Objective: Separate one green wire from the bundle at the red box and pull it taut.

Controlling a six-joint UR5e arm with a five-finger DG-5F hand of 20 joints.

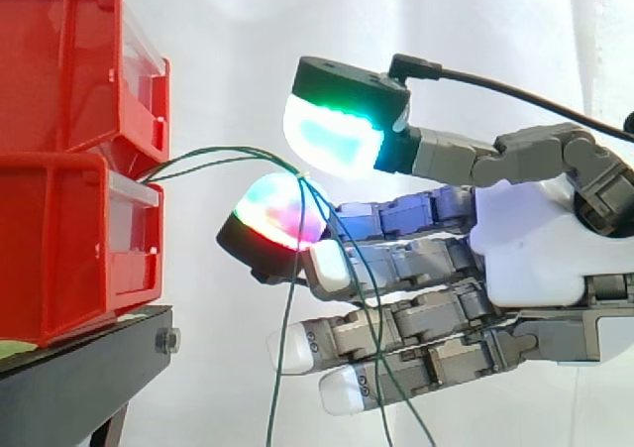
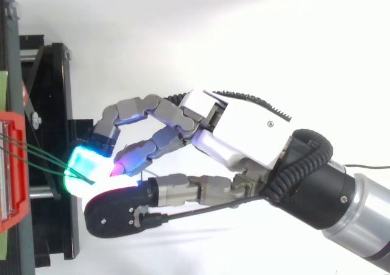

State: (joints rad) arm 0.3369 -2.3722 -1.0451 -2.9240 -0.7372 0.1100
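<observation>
Thin green wires (image 1: pixel 213 157) come out between the two stacked red boxes (image 1: pixel 59 259) at the left, arch to the right and hang slack down across my hand (image 1: pixel 535 249). Their bend lies on top of a multicoloured fingertip (image 1: pixel 277 214), with the green-cyan thumb pad (image 1: pixel 332 135) right above it, so the wires sit pinched in the narrow space between the two pads. The other fingers stretch out straight below. From above, the green wires (image 2: pixel 36 153) run from the red box (image 2: pixel 12 165) into the spot where the pads meet, and the hand (image 2: pixel 244 128) reaches in from the right.
The red boxes sit on a black stand (image 1: pixel 79 378) whose frame (image 2: pixel 55 92) lies along the left edge in the top view. A white curtain is behind.
</observation>
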